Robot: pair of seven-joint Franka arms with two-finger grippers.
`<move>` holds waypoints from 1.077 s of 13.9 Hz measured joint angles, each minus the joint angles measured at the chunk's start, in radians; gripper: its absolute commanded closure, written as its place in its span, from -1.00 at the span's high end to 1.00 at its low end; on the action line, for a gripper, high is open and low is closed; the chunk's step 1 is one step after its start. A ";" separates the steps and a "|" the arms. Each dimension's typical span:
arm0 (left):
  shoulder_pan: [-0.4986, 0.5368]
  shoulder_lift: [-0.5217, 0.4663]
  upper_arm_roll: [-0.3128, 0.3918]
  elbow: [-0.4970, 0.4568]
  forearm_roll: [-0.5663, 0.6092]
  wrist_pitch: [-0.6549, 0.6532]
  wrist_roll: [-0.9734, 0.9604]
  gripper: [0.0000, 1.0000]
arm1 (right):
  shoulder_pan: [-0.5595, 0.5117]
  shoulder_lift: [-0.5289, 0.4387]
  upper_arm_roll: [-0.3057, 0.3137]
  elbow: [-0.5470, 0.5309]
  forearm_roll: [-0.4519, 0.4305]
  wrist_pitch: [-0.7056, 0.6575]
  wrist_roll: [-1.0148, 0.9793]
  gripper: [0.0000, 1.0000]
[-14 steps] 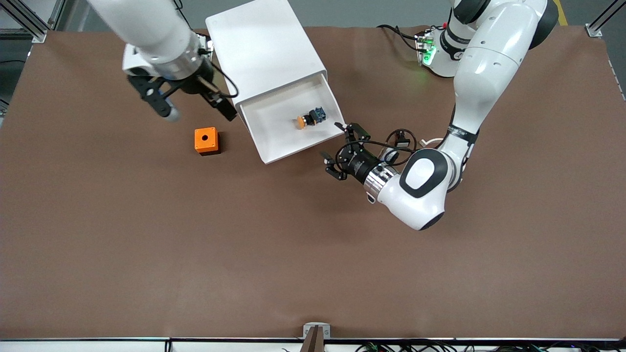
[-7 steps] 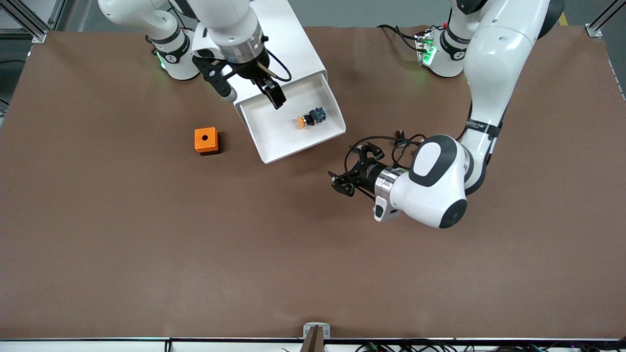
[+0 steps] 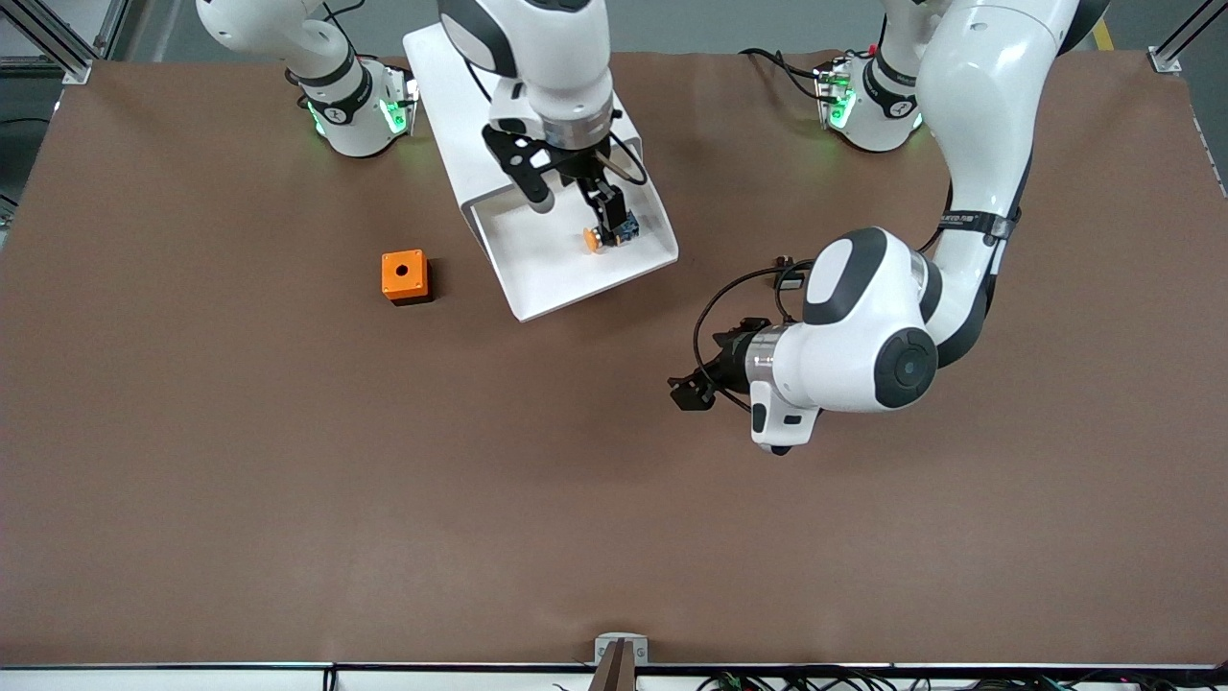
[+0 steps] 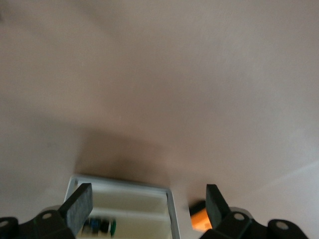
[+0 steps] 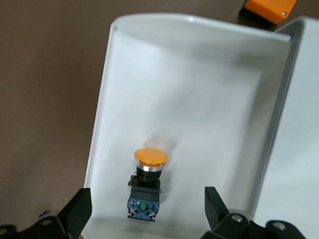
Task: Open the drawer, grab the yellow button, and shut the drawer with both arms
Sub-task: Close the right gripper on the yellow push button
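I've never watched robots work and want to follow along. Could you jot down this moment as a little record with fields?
drawer: the drawer is pulled out of the white cabinet
button: the button lies in the drawer
right gripper: the right gripper is open above the button, not gripping it
left gripper: the left gripper is open over bare table, holding nothing
other thing: an orange cube sits beside the drawer, toward the right arm's end

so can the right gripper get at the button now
Probably yes. The right gripper hangs open right over the button, which lies alone in the pulled-out drawer, nothing covering it. The left gripper waits over bare table.
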 measured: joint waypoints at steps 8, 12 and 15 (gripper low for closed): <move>-0.020 -0.003 0.001 -0.001 0.056 0.053 0.000 1.00 | 0.016 0.049 -0.002 0.000 -0.008 0.019 0.037 0.99; -0.020 -0.003 0.001 -0.003 0.056 0.053 0.000 1.00 | 0.016 0.072 -0.003 0.000 -0.008 0.042 0.046 0.98; -0.020 -0.003 0.001 -0.005 0.057 0.054 0.000 1.00 | 0.016 0.085 -0.004 0.001 -0.008 0.063 0.057 0.98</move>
